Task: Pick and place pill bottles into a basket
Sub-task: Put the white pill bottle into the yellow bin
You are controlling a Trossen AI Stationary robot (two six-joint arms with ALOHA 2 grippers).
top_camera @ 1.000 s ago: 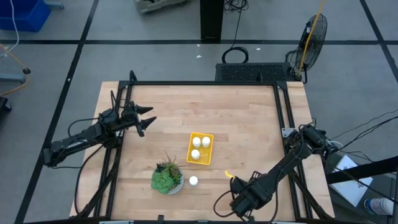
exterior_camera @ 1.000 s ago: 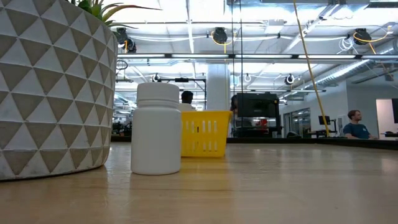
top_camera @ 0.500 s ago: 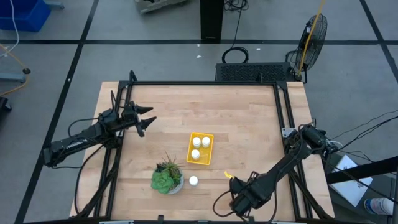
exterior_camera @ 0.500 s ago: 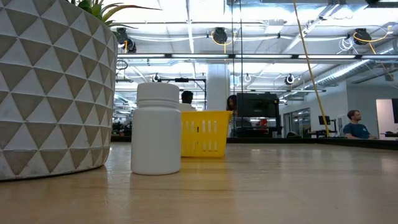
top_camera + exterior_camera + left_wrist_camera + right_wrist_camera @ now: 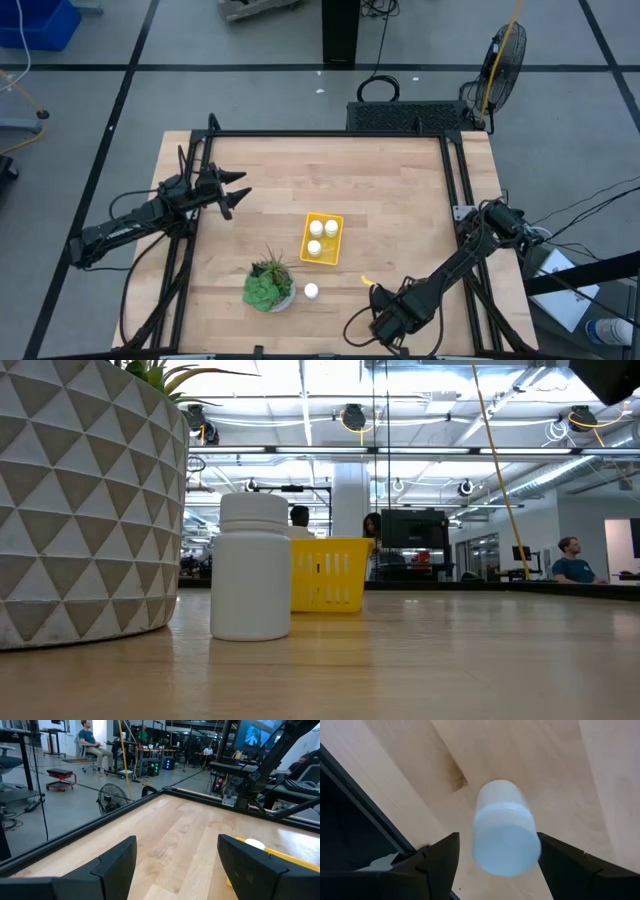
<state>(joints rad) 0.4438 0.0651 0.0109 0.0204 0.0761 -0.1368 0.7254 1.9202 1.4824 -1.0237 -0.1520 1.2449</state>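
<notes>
The yellow basket [image 5: 322, 238] lies mid-table with three white pill bottles [image 5: 316, 228] standing in it. Another bottle [image 5: 311, 291] stands on its base beside the potted plant [image 5: 268, 286]; it also shows in the low view [image 5: 252, 567]. A further bottle [image 5: 505, 832] stands upright on the wood near the front edge, hidden under my right arm in the high view. My right gripper [image 5: 497, 836] [image 5: 385, 322] points down over it, open, one finger on each side, not touching. My left gripper [image 5: 238, 195] [image 5: 176, 840] is open and empty at the table's left.
The black table frame [image 5: 365, 810] runs close beside the bottle under my right gripper. The plant's patterned pot [image 5: 90, 500] stands near the front left. The basket's rim [image 5: 285, 856] shows ahead of my left gripper. People sit in the room behind.
My right arm has come down a little toward the table, and a dark part of it has come into the upper right corner of the low view. The bottles and the basket have stayed where they were.
</notes>
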